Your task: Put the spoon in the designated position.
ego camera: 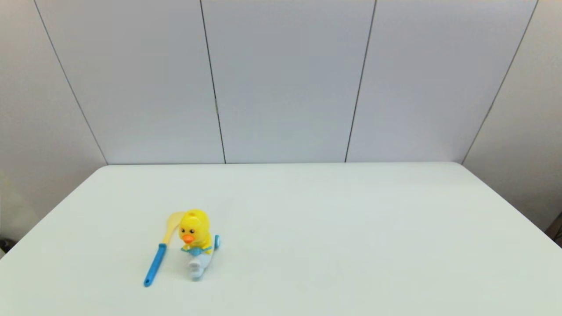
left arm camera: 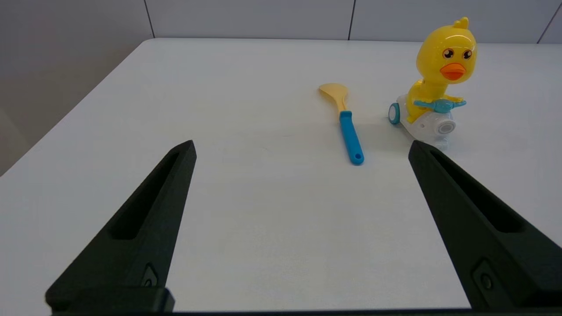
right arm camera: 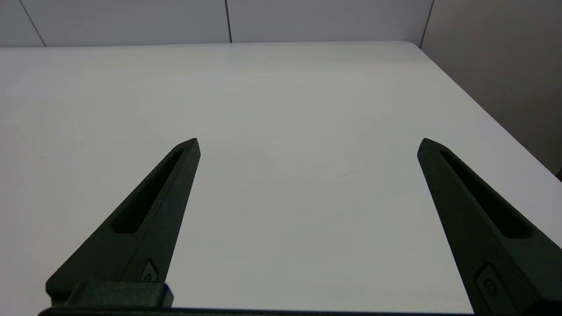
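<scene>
Spoon (ego camera: 159,250) lies flat on the tabletop (ego camera: 351,245) toward the front-left corner, just beside the duck toy (ego camera: 196,239) on its left; long axis runs roughly front to back, slightly slanted, pale yellow bowl toward the far edge, blue handle end toward the front edge. Looks light, stiff, smooth plastic that could slip or skid, so pinching across mid-handle seems safest. Left gripper (left arm camera: 300,147) spread wide and empty, aimed at the spoon from short of it; right gripper (right arm camera: 307,145) also wide and empty, over bare table near the right edge.

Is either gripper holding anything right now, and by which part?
Nothing. The left gripper and right gripper are both open; the spoon lies untouched beside the duck toy.
</scene>
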You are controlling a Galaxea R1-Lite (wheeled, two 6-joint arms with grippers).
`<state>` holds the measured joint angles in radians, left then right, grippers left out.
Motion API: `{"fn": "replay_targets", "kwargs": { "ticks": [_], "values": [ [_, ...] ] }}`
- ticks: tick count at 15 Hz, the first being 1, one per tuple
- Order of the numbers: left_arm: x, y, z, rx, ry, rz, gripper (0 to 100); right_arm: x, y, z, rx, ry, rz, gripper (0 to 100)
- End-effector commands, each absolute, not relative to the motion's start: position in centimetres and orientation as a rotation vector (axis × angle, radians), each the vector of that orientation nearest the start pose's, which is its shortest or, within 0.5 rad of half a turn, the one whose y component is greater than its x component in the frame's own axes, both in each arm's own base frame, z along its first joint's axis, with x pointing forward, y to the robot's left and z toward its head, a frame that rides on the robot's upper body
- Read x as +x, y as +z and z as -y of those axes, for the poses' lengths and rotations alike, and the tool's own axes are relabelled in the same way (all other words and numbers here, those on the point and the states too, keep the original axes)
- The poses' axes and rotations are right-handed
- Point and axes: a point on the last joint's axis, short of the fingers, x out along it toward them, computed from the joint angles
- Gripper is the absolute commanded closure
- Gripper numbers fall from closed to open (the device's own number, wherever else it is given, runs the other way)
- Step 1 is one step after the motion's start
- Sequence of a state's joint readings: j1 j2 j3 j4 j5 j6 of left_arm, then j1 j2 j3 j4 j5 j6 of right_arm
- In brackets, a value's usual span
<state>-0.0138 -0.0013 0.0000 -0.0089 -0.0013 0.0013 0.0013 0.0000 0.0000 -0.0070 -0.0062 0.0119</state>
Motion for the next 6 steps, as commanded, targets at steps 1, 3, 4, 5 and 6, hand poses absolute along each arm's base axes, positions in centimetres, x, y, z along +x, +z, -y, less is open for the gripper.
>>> {"fn": "replay_targets", "kwargs": {
  "ticks": [1, 3, 4, 5, 6],
  "values": [
    [-2.28, 7.64, -0.03, 0.001, -0.015, 0.009, 0, -2.26, 7.59, 0.01, 0.011, -0.006, 0.005, 0],
    [-2.28, 7.63, -0.03, 0.001, -0.015, 0.008, 0, -2.26, 7.59, 0.01, 0.011, -0.006, 0.005, 0],
    [-2.28, 7.64, -0.03, 0.001, -0.015, 0.009, 0, -2.26, 7.59, 0.01, 0.011, -0.006, 0.005, 0],
    [-2.28, 7.64, -0.03, 0.001, -0.015, 0.009, 0, -2.26, 7.59, 0.01, 0.011, -0.006, 0.005, 0],
    [-2.28, 7.64, -0.03, 0.001, -0.015, 0.009, 0, -2.26, 7.59, 0.01, 0.011, -0.006, 0.005, 0]
  ]
}}
